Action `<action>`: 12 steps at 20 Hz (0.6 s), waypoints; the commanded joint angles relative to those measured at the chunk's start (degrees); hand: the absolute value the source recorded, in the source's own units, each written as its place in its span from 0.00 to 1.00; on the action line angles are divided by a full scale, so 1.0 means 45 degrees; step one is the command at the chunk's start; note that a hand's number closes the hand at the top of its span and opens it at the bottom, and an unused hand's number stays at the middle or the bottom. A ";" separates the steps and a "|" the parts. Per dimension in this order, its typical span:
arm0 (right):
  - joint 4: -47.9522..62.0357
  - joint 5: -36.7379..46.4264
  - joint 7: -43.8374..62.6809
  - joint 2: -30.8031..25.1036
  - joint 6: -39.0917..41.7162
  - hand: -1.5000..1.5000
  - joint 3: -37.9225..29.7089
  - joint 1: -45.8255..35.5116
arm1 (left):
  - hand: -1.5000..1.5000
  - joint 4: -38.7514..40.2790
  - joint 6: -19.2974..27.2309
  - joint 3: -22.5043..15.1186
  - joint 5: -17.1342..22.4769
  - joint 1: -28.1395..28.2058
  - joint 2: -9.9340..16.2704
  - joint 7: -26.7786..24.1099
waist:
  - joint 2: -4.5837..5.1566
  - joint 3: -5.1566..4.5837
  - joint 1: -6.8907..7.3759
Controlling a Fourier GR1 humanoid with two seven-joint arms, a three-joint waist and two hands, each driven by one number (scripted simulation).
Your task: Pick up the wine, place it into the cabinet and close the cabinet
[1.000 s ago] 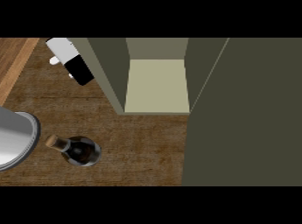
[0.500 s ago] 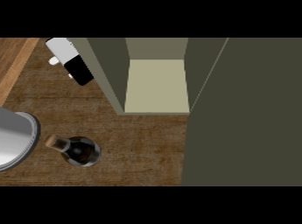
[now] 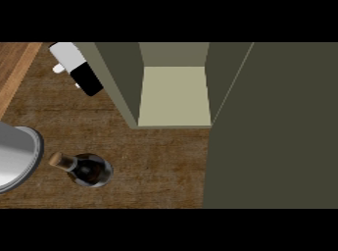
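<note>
Wine bottle [image 3: 89, 169] stands upright on the wooden surface [image 3: 157, 157], in front of and to the left of the cabinet [image 3: 173, 95], well apart from it. Cork tilts toward a grey metal pot [image 3: 5, 156] just beside it. Cabinet door [image 3: 280, 127] is swung wide, so the pale shelf lies exposed for loading. You see neither robot hand, so you cannot tell their state; nothing holds the bottle. Judgement: pick-up not yet begun.
</note>
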 commanded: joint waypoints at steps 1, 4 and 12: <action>-0.2779 -0.0196 0.0910 -0.0336 -0.0087 0.00 0.0143 0.0844 | 0.00 0.0324 -0.0480 -0.0305 -0.1134 0.0075 -0.0416 -0.0192 | 0.0017 0.0002 -0.0060; -0.2837 -0.0389 0.1030 -0.0163 -0.0309 0.00 0.0098 0.0758 | 0.00 0.1001 -0.0741 -0.0924 -0.1833 -0.0415 -0.0247 -0.0128 | 0.0029 0.0001 -0.0095; -0.2189 -0.1325 0.0545 -0.0381 0.0390 0.00 -0.0778 0.0890 | 0.00 0.4062 -0.3086 -0.2461 -0.5317 -0.1309 -0.1555 -0.2052 | 0.0061 0.0004 -0.0161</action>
